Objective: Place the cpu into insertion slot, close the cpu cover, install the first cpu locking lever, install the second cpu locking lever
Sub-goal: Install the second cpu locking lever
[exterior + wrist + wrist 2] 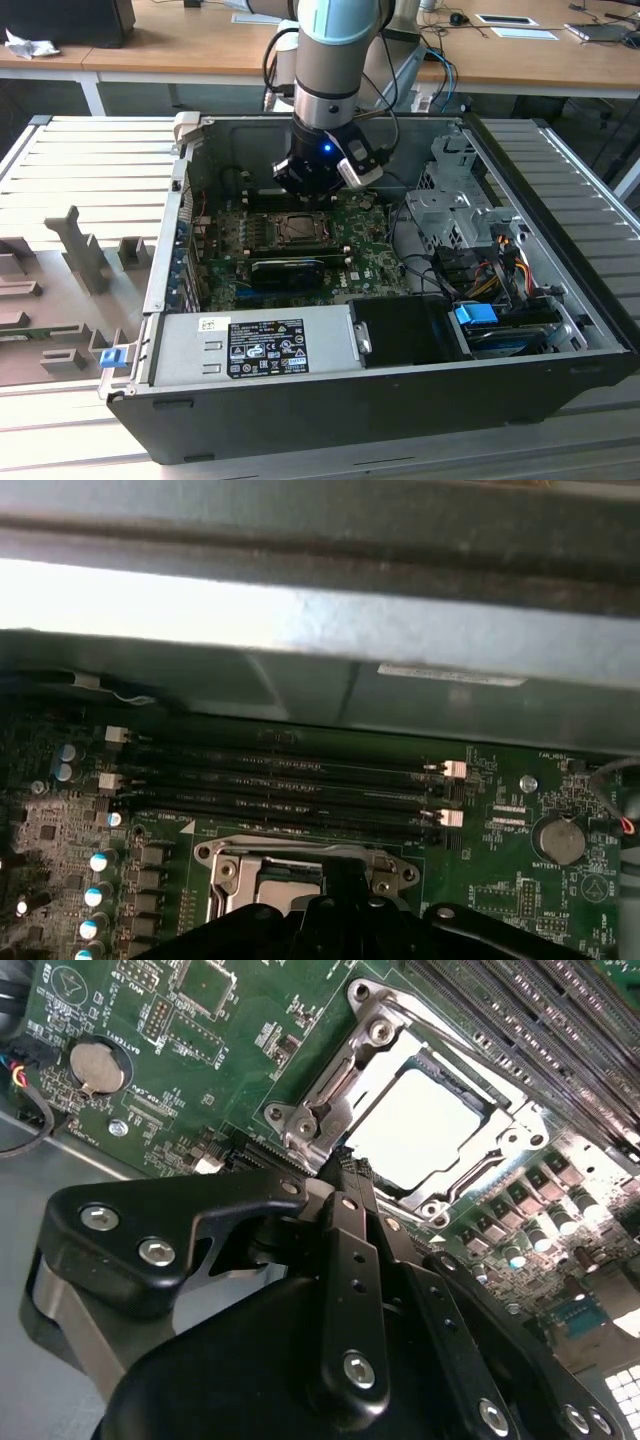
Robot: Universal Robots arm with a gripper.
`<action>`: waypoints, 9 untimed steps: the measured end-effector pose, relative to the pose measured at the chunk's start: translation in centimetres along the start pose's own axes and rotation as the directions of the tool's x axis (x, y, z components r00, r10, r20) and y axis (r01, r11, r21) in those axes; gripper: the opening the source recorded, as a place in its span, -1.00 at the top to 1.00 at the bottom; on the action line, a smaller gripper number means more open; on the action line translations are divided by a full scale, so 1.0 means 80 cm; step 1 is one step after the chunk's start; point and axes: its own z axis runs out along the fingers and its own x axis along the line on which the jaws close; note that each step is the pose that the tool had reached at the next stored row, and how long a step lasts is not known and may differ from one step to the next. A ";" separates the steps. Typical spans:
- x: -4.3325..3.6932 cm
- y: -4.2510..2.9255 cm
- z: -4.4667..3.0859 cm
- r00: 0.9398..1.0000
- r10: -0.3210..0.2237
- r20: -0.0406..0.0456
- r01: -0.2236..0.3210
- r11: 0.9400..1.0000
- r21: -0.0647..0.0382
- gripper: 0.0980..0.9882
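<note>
Gripper (345, 1165): black, two-fingered, on a grey-and-blue arm lowered into the open black computer case (560, 330). Its tip sits at the silvery rim of the socket; the fingers are closed, and nothing is seen held in them.

Cpu (420, 1125): small flat square chip, pale silvery-grey metal top. Lies seated in the insertion slot (495, 1135), the square dark recess on the green motherboard (150, 1020), just beyond the gripper tip. Judged light, rigid and smooth, with a fragile underside; best handled by its edges, never pressed hard.

Cpu cover (330, 1085): thin silvery hinged metal frame with a large square cut-out. Appears to lie down around the chip. Judged stiff but thin and springy; best pushed on its flat frame bars.

Memory slots (290, 780): long, black, parallel, just beside the socket on its far side in the exterior view.

Coin battery (95, 1068): round, silvery, well apart from the socket.
</note>
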 end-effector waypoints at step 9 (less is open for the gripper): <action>0.000 -0.0012 -0.0173 1.000 0.000 0.000 0.000 1.000 0.000 0.98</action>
